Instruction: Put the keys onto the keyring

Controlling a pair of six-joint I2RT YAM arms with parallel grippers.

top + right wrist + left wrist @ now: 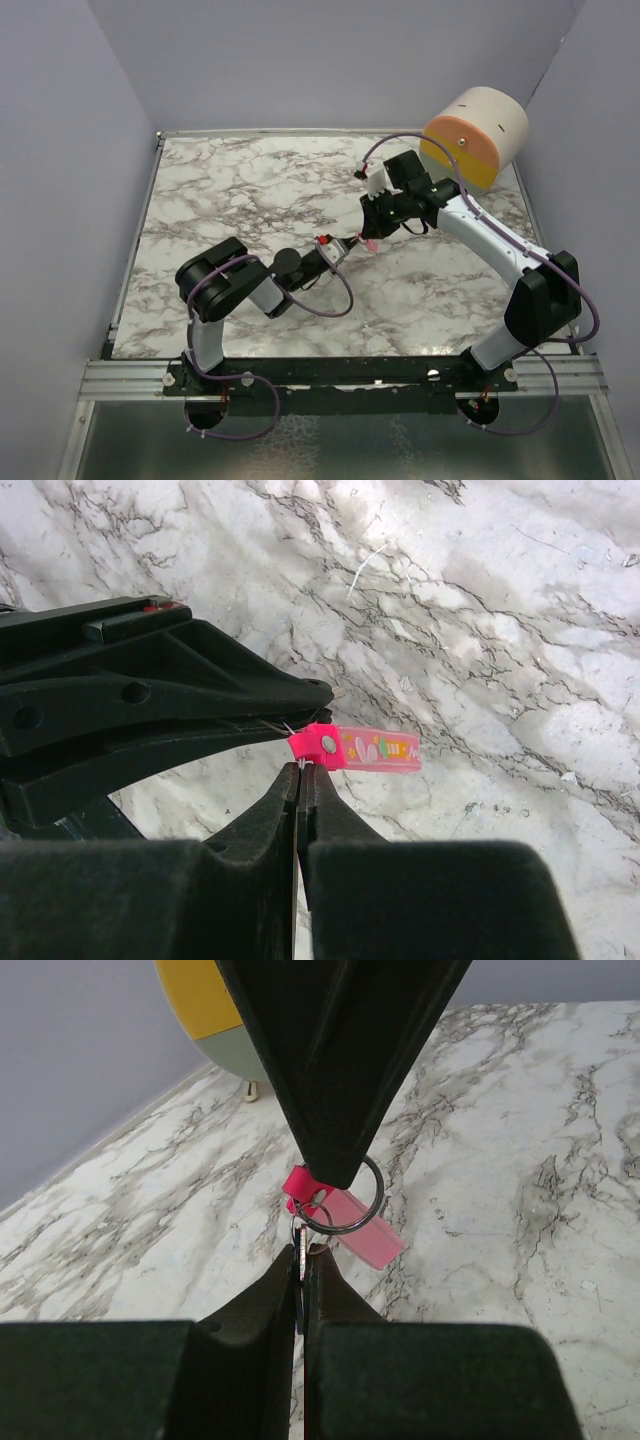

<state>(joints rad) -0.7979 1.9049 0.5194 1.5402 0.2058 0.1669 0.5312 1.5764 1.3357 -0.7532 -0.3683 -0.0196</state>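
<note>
Here, slim pink keyring, thin metal key

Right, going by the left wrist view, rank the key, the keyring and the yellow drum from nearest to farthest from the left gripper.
1. key: pinched between the fingers of the left gripper, centre.
2. keyring: just beyond those fingertips, slightly right, held by the right gripper.
3. yellow drum: far back, upper left.

We hold the black left arm low, reaching forward and rightward, with the white right arm bent inward. The black two-finger left gripper and right gripper meet tip to tip, jaws pressed closed.
</note>
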